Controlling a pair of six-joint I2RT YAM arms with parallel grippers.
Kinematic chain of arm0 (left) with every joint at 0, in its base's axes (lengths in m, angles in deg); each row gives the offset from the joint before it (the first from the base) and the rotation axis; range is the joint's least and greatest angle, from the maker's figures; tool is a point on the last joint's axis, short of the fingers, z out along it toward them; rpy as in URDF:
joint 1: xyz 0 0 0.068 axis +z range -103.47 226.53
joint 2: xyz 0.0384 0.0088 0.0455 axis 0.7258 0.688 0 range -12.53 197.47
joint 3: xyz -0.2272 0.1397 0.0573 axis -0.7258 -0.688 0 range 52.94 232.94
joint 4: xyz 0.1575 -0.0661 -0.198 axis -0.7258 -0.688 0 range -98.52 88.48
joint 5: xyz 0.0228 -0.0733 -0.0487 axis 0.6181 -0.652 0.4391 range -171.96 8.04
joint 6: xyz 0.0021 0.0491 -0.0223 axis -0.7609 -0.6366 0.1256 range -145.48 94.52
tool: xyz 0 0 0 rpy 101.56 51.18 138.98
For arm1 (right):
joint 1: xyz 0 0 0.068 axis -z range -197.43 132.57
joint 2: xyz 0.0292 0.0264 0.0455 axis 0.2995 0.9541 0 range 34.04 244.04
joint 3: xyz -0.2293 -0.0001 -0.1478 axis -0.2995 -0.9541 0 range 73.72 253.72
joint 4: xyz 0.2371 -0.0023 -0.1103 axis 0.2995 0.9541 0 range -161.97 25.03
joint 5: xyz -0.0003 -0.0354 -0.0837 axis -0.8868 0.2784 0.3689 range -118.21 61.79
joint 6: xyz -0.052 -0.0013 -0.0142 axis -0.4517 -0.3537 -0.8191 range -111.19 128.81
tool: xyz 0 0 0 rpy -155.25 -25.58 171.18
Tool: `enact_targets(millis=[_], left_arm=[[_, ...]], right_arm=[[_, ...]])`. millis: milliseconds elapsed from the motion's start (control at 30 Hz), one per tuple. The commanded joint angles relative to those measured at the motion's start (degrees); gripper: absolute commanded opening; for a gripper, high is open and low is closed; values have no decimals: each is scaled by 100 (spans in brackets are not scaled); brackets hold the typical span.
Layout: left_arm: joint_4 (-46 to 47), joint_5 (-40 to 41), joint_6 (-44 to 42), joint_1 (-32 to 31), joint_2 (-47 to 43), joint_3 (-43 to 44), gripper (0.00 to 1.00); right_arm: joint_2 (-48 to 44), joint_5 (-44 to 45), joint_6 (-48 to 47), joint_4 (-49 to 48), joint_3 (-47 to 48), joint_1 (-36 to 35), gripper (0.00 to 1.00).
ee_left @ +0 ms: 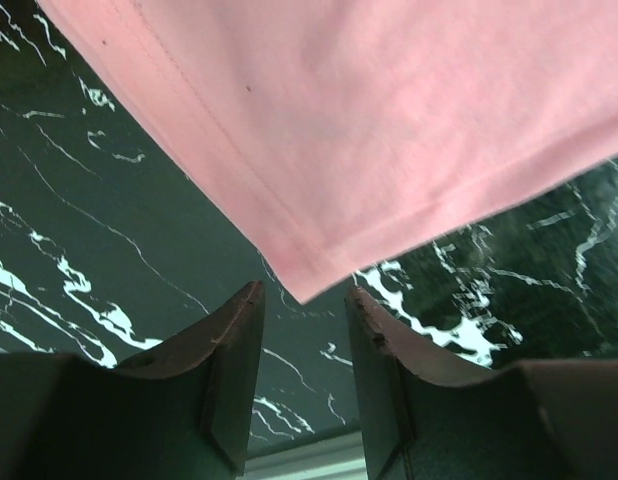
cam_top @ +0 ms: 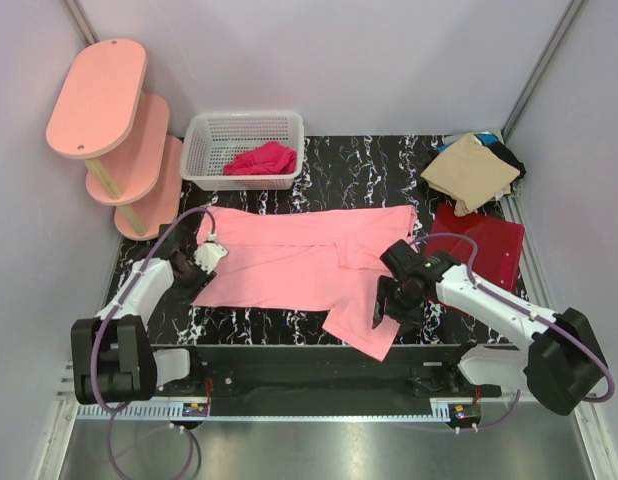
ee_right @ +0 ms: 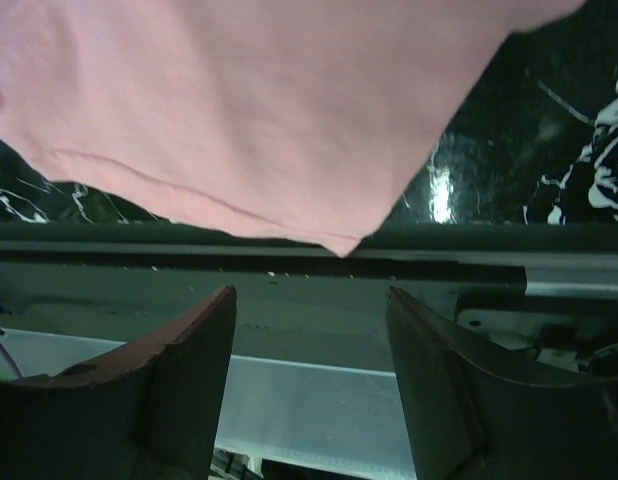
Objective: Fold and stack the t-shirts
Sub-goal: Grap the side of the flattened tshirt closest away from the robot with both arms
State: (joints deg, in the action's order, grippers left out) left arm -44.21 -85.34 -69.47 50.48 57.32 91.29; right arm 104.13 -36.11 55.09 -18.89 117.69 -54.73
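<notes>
The large salmon-pink t-shirt (cam_top: pixel 289 262) lies spread across the middle of the black marble table (cam_top: pixel 354 170), with one flap reaching the near edge. My left gripper (cam_top: pixel 194 276) is open and empty just off the shirt's left near corner; in the left wrist view the corner (ee_left: pixel 389 120) lies just ahead of the fingertips of the gripper (ee_left: pixel 304 300). My right gripper (cam_top: pixel 386 308) is open and empty over the near flap; in the right wrist view the flap's corner (ee_right: pixel 249 110) hangs just beyond the gripper (ee_right: pixel 311 300). A tan shirt (cam_top: pixel 469 172), a dark red shirt (cam_top: pixel 484 248) and black cloth (cam_top: pixel 511 157) lie at the right.
A white plastic basket (cam_top: pixel 201 160) with a crimson cloth (cam_top: pixel 261 160) stands at the back. A pink three-tier shelf (cam_top: pixel 117 125) stands at the back left. The table's near edge and a metal rail (ee_right: pixel 289 260) lie under the right gripper.
</notes>
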Motion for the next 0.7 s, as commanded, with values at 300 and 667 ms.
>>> enact_targets(millis=[300, 667], left_arm=[[912, 197, 30, 27, 477, -38, 42], [1018, 197, 22, 106, 530, -108, 42]], right_arm=[[-304, -589, 443, -122, -951, -304, 70], [971, -590, 276, -1071, -969, -533, 68]])
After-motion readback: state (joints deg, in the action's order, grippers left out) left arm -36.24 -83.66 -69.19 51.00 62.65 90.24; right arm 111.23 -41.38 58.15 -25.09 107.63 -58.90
